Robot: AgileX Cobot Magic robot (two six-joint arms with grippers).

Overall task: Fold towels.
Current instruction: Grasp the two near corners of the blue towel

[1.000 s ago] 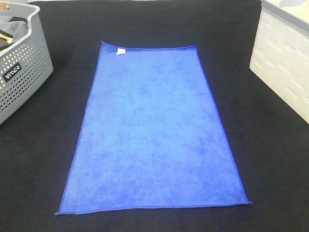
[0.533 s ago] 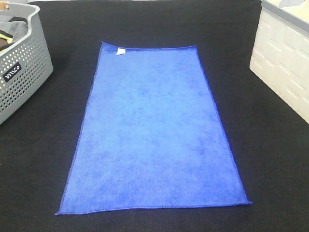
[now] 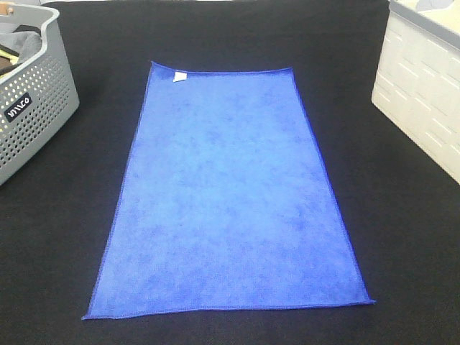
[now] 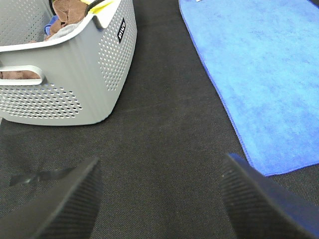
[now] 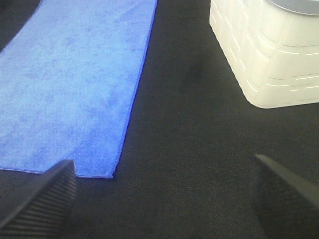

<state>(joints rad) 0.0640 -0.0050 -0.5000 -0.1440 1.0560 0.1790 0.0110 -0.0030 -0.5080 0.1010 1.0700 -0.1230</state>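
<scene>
A bright blue towel (image 3: 230, 194) lies spread flat on the black table, its long sides running away from the camera, with a small white tag (image 3: 179, 77) at its far left corner. Neither arm shows in the exterior high view. In the left wrist view my left gripper (image 4: 159, 204) stands open over bare black cloth, the towel (image 4: 269, 74) off to one side. In the right wrist view my right gripper (image 5: 164, 199) is open and empty above the table, close to the towel's (image 5: 70, 84) near right corner.
A grey perforated basket (image 3: 32, 108) holding cloths stands at the left edge, also seen in the left wrist view as the basket (image 4: 75, 84). A white bin (image 3: 424, 86) sits at the right edge, and the right wrist view shows that bin (image 5: 269, 55) too.
</scene>
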